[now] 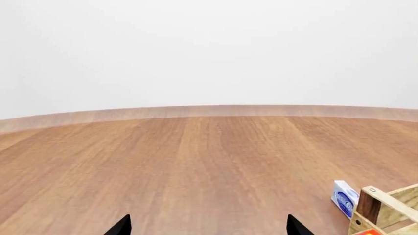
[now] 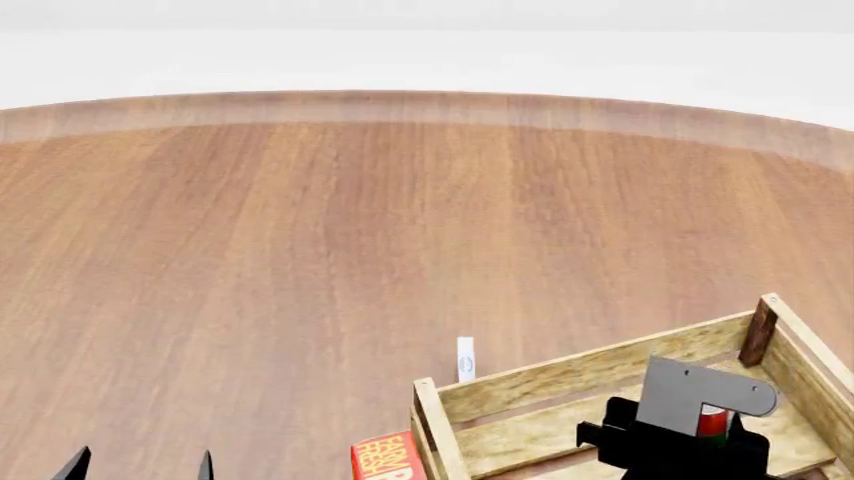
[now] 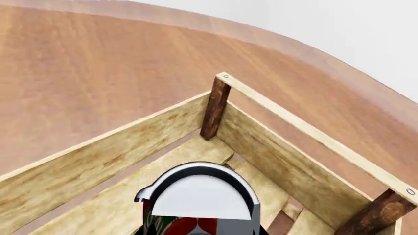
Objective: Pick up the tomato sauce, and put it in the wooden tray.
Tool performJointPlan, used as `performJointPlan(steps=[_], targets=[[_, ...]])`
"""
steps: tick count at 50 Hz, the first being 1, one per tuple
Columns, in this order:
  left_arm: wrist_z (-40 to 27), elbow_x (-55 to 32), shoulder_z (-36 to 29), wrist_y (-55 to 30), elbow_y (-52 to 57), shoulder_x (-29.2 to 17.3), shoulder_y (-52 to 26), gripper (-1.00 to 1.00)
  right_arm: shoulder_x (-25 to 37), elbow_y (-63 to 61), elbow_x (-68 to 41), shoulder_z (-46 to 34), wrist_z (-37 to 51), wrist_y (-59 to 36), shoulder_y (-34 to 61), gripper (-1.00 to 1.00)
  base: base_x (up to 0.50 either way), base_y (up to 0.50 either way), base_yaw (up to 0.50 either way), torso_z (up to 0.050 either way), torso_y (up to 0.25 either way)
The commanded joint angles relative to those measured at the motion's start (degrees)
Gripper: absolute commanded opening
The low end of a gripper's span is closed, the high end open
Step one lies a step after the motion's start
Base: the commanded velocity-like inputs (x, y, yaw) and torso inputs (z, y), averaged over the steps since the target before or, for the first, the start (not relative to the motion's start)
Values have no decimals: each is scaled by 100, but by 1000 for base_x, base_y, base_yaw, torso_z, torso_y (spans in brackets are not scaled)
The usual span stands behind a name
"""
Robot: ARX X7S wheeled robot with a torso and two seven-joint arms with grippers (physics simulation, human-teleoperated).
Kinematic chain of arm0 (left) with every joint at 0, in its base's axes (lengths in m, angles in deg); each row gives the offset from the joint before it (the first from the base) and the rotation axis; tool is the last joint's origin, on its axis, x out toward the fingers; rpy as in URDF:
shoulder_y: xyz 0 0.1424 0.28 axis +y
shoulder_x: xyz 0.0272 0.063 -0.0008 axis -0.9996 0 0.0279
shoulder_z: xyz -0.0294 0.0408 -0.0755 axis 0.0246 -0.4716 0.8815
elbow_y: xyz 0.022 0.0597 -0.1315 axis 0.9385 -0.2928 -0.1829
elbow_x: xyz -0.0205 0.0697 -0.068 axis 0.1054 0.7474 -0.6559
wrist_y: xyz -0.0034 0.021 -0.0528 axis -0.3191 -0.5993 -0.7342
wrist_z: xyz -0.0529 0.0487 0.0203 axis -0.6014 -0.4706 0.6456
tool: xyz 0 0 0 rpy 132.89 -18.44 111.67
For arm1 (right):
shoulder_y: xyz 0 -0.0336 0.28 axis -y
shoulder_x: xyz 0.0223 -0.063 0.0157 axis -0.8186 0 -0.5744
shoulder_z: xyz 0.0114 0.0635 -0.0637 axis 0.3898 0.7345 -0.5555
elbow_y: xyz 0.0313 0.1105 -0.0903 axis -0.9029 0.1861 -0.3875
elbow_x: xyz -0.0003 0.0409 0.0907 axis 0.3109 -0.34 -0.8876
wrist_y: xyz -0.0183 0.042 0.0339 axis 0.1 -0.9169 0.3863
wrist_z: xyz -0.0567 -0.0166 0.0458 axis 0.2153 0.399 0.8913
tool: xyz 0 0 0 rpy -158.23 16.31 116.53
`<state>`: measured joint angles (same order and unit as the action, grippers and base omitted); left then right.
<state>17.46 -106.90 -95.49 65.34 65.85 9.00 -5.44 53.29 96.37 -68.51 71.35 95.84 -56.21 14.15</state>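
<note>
The tomato sauce (image 3: 196, 198), a can with a silvery-white lid and a red and green label, sits between the jaws of my right gripper (image 3: 196, 223), which is shut on it. In the head view the can (image 2: 714, 424) shows just under the grey wrist plate, inside the wooden tray (image 2: 574, 375) of pale slats at the lower right. The tray's walls and a dark corner post (image 3: 214, 108) surround the can. I cannot tell whether the can touches the tray floor. My left gripper (image 2: 140, 466) is open and empty at the lower left, over bare wood (image 1: 209, 226).
A red box (image 2: 386, 457) stands against the tray's left wall. A small white-and-blue box (image 2: 465, 358) stands just beyond the tray's far wall; it also shows in the left wrist view (image 1: 344, 198) beside a tray corner (image 1: 385, 208). The wooden surface ends at a curved far edge.
</note>
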Motion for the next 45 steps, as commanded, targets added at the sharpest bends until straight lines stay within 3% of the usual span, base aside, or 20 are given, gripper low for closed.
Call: performJointPlan(steps=[1, 29, 30, 45], targets=[[0, -5, -11, 24, -32, -1, -12, 100, -2, -2, 227, 49, -116, -307, 57, -100, 0, 0, 0, 0, 10], [-24, -26, -39, 28, -23, -25, -16, 100, -8, -2, 258, 82, -166, -348, 67, -100, 0, 0, 0, 0, 0], [-24, -26, -39, 31, -23, -25, -17, 100, -7, -2, 256, 86, -165, -347, 69, 100, 0, 0, 0, 0, 0], [-33, -38, -54, 40, -27, -34, -21, 100, -5, -2, 268, 78, -181, -335, 68, 100, 0, 0, 0, 0, 0]])
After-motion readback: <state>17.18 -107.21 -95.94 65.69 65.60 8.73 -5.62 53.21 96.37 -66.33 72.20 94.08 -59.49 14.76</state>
